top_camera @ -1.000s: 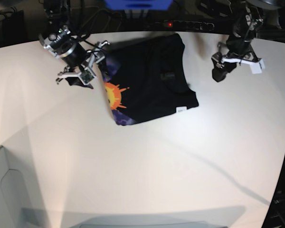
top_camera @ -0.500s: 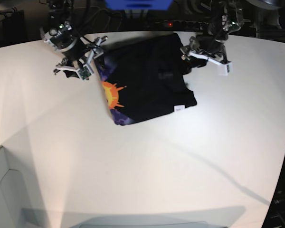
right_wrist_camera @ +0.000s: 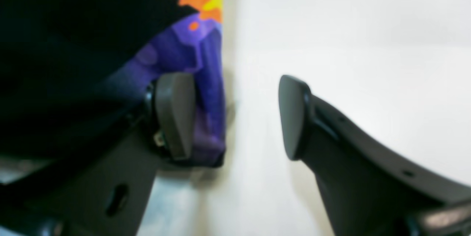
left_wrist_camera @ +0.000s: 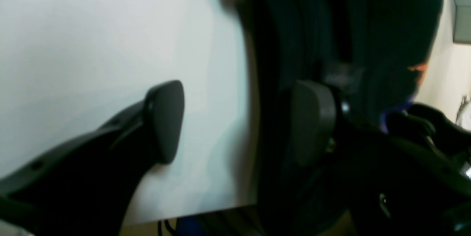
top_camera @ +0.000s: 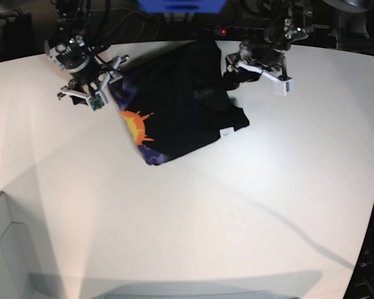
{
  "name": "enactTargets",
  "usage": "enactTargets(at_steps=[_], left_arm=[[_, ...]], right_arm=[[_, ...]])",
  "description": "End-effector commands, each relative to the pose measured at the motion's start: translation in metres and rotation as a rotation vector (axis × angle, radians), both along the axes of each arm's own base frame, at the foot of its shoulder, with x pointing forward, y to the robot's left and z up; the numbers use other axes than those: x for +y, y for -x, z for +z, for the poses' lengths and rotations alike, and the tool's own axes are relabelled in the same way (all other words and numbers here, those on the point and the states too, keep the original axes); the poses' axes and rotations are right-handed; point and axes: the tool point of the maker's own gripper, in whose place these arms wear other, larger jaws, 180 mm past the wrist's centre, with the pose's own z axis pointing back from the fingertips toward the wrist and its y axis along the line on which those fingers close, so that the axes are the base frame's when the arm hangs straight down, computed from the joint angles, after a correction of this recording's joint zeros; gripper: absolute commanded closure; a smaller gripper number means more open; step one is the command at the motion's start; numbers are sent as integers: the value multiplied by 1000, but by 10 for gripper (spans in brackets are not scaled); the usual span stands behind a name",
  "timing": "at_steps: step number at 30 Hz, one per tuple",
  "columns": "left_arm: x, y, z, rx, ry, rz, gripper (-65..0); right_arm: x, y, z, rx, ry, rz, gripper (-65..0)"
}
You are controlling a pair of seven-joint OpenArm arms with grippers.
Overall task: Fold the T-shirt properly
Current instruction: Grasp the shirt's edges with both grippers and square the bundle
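Note:
The T-shirt (top_camera: 181, 103) lies folded at the back of the white table (top_camera: 193, 212), black side up, with an orange sun (top_camera: 136, 126), purple print and a small white tag (top_camera: 225, 132) along its near edge. My right gripper (top_camera: 100, 87) is at the shirt's left edge. It stands open (right_wrist_camera: 235, 118), one finger (right_wrist_camera: 176, 114) against the purple cloth (right_wrist_camera: 206, 81) and the other over bare table. My left gripper (top_camera: 235, 73) is at the shirt's right edge. It also stands open (left_wrist_camera: 239, 122), straddling the black cloth's (left_wrist_camera: 349, 26) border.
Behind the table's back edge are a blue object (top_camera: 181, 5), a power strip with a red light (top_camera: 222, 31) and cables. A grey box (top_camera: 0, 249) sits at the lower left corner.
The left gripper has swung in from the right to the shirt's right edge. The right gripper has drifted back and left. The shirt has shifted left and toward the back.

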Motion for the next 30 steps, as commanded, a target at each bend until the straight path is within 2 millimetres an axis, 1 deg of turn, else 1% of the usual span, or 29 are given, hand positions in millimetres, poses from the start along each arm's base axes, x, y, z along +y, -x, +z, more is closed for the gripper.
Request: enactTargets(at_steps=[1, 5, 8, 9, 11, 14, 17, 22, 25, 27, 29, 30], left_arm=[[-6, -4, 12, -41, 15, -19, -437], [-17, -2, 20, -49, 75, -57, -437], [-29, -1, 19, -39, 118, -77, -437], [-35, -6, 22, -56, 119, -91, -437], [-44, -10, 22, -67, 111, -121, -437], [-53, -8, 9, -36, 111, -146, -437], [-56, -8, -4, -3, 117, -150, -437], [-53, -2, -15, 31, 108, -144, -437], [-51, 2, -28, 67, 107, -136, -437], [-56, -3, -36, 78, 124, -120, -436], [-60, -4, -45, 100, 137, -111, -433], [-61, -4, -47, 107, 140, -113, -421]], right_arm=[[0, -3, 9, -34, -7, 8, -368], [-3, -8, 24, -78, 9, 5, -368], [-3, -12, 33, -103, 15, 8, -368], [-3, -13, 35, -109, 16, 10, -368], [0, -13, 35, -110, 10, 10, -368], [1, -14, 35, -112, 4, 3, -368], [1, -14, 35, -112, 4, 3, -368], [0, -14, 35, -111, 5, 3, -368], [0, -14, 35, -111, 8, 4, -368], [0, -15, 35, -114, 8, 4, -368], [0, -16, 37, -118, 8, 4, -368], [-1, -19, 39, -128, 9, 2, -368]])
